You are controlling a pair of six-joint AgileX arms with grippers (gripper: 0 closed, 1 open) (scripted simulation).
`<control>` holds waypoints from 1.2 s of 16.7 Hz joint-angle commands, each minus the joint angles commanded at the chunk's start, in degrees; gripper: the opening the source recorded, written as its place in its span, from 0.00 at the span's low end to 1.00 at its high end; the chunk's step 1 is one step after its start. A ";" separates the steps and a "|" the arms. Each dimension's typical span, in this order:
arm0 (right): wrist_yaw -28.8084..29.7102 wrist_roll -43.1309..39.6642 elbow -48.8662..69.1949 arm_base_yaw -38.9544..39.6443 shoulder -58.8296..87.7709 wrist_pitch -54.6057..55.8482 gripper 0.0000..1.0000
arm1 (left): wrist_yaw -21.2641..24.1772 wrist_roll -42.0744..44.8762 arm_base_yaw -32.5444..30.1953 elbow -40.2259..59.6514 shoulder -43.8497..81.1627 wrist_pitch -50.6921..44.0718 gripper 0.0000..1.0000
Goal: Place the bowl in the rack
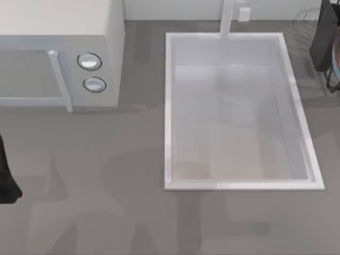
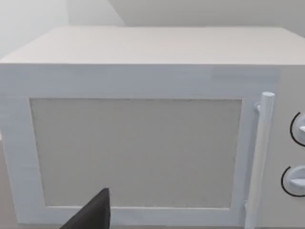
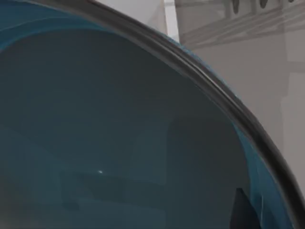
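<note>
Right arm (image 1: 324, 37) is at the top view's far right edge, past the sink (image 1: 170, 106), over the wire rack (image 1: 311, 16). Bowl (image 1: 337, 50) shows as a thin teal sliver with a reddish rim beside the arm, held on edge, likely so it can slot between the wires. In the right wrist view the bowl's glossy inside (image 3: 119, 133) is right up against the camera, rim (image 3: 214, 90) curving across, rack wires (image 3: 248, 24) beyond. The bowl looks carried off the tabletop, so the right pincer is probably clamped on it, but I cannot tell. Left arm (image 1: 6, 180) is parked at the left edge, facing the microwave (image 2: 143, 119); cannot tell the left pincer either.
</note>
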 joint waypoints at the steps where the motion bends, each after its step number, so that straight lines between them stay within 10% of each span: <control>1: -2.12 -0.68 -1.26 -2.83 -1.15 5.10 0.00 | 0.00 0.00 0.00 0.00 0.00 0.00 1.00; 10: -20.25 -6.90 -11.92 -26.43 -14.09 47.80 0.00 | 0.00 0.00 0.00 0.00 0.00 0.00 1.00; 20: -23.24 -7.80 -13.03 -30.10 -16.52 54.25 0.00 | 0.00 0.00 0.00 0.00 0.00 0.00 1.00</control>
